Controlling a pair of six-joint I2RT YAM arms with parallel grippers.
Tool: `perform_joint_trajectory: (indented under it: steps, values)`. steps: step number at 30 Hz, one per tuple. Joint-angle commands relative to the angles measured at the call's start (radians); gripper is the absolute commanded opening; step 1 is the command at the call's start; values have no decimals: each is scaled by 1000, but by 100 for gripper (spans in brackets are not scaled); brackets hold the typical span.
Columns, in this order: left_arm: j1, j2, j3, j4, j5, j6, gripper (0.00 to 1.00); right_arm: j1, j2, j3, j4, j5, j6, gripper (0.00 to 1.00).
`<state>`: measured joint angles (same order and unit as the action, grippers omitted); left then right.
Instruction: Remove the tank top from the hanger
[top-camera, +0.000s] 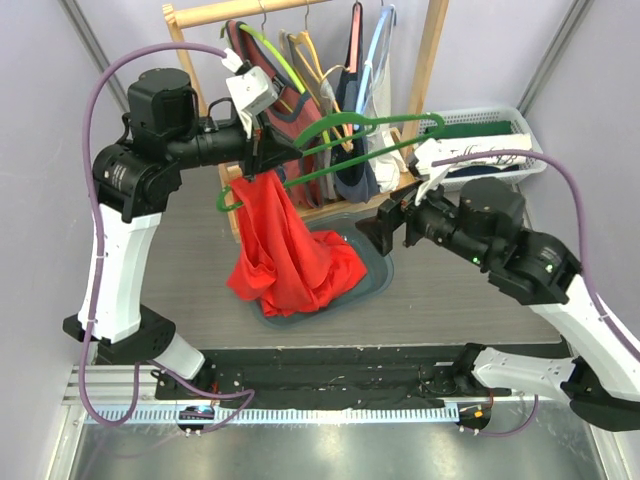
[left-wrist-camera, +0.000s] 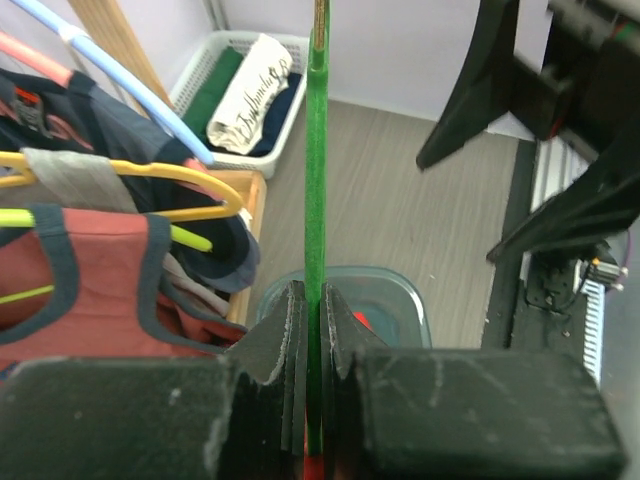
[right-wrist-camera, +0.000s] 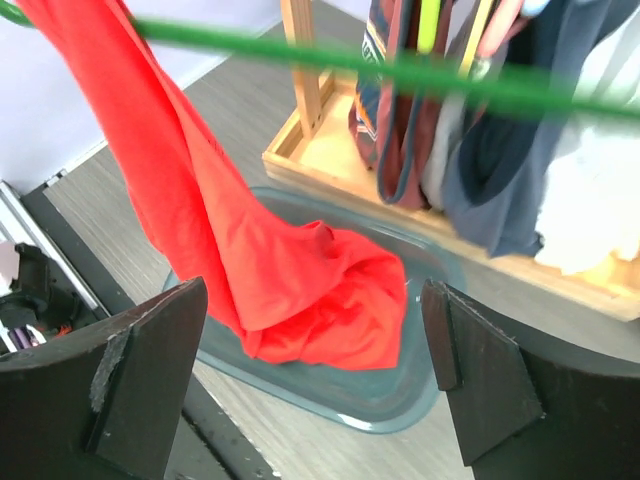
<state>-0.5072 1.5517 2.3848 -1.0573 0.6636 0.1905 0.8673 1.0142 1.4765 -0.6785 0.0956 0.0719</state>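
so the left claw (left-wrist-camera: 315, 296) is clenched on the green hanger (left-wrist-camera: 317, 150), red tank top (top-camera: 288, 252) hangs off its 8 o'clock tip and slumps into the teal tub (top-camera: 385, 276), right claw (right-wrist-camera: 314, 330) released wide by the tub's 2 o'clock rim, clear of cloth.

Red fabric tank top (top-camera: 290, 255): one end draped over the low left tip of the green plastic hanger (left-wrist-camera: 316, 200), the rest bunched in a teal-grey tub (top-camera: 385, 270). Hanger is raised off the surface and slanting.
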Motion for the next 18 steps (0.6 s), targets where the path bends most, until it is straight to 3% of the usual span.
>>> perform_joint_trajectory:
  steps: [1, 6, 11, 18]
  values:
    - [-11, -27, -19, -15, 57, 43, 0, -1, 8, 113, -99, -31, -101, 95]
    - [-17, -57, -107, -70, 128, 59, 0, -1, 6, 203, -84, -65, -213, 93]
    - [-33, -90, -197, -124, 136, 93, 0, -1, 26, 287, -116, -204, -256, 93]
    - [-56, -93, -219, -184, 211, 135, 0, -1, 38, 223, -96, -238, -311, 92]
